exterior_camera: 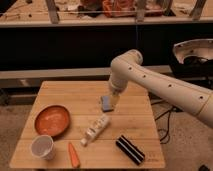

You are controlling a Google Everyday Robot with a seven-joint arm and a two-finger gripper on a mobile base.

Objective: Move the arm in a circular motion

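The arm (155,85) is large, white and tube-shaped with small dark dots along its links. It reaches in from the right edge and bends down at a rounded joint (125,65) over the wooden table (65,92). Its pale yellowish tip carries the gripper (114,102), which hangs well above the table's middle, near a small blue-grey block (106,103).
On the table lie an orange plate (52,120), a white cup (42,147), a carrot (73,154), a white bottle on its side (95,129) and a black striped box (130,149). A dark counter runs behind. Cables lie on the floor at right.
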